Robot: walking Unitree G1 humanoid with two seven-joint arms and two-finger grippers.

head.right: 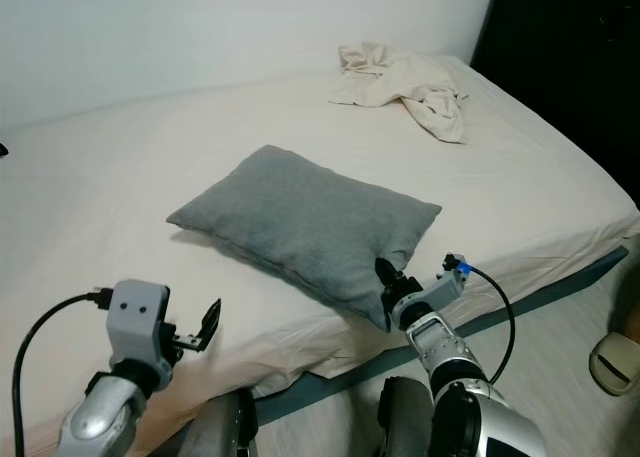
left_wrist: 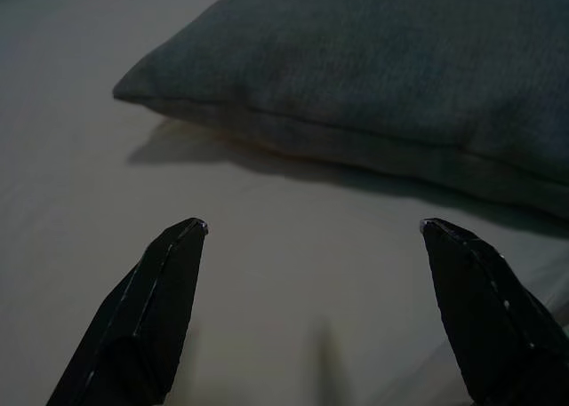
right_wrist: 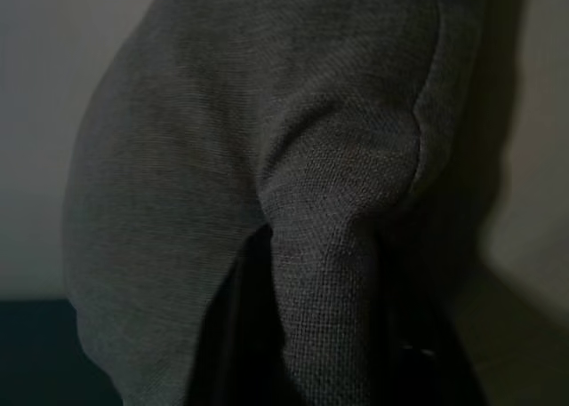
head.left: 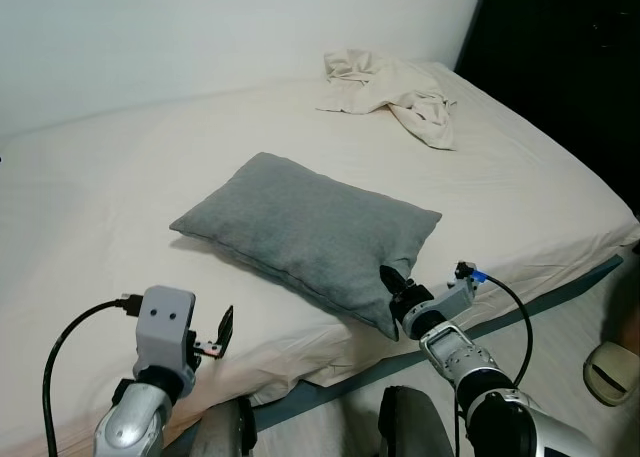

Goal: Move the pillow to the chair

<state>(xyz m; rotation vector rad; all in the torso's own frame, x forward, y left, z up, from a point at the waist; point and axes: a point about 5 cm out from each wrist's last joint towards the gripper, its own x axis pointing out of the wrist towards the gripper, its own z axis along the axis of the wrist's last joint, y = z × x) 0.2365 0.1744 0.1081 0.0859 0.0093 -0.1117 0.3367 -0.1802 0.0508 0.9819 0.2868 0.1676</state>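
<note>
— Where is the pillow (head.left: 305,232) right now?

— Flat on the bed (head.left: 90,237), near its front edge and well short of the crumpled cloth (head.left: 395,95) at the bed's far side. No chair is visible here.

— And the right gripper (head.left: 392,282)?

— At the pillow's near corner. In the right wrist view the grey fabric (right_wrist: 338,219) is bunched into a fold between the black fingers, so they look pinched onto that corner.

— The left gripper (head.left: 222,335)?

— Just off the pillow's near long edge, over bare sheet, fingers (left_wrist: 151,308) spread wide and holding nothing.

— How will the pillow handle?

— I'd judge it light and very soft; the woven cover should give decent friction. Held by one corner, it will likely sag and swing, and the pinch could creep off the fabric.

— Better hold?

— Probably a second grasp by the left gripper along the near seam (left_wrist: 356,144), taking a deep bite of stuffing, not cover alone.
</note>
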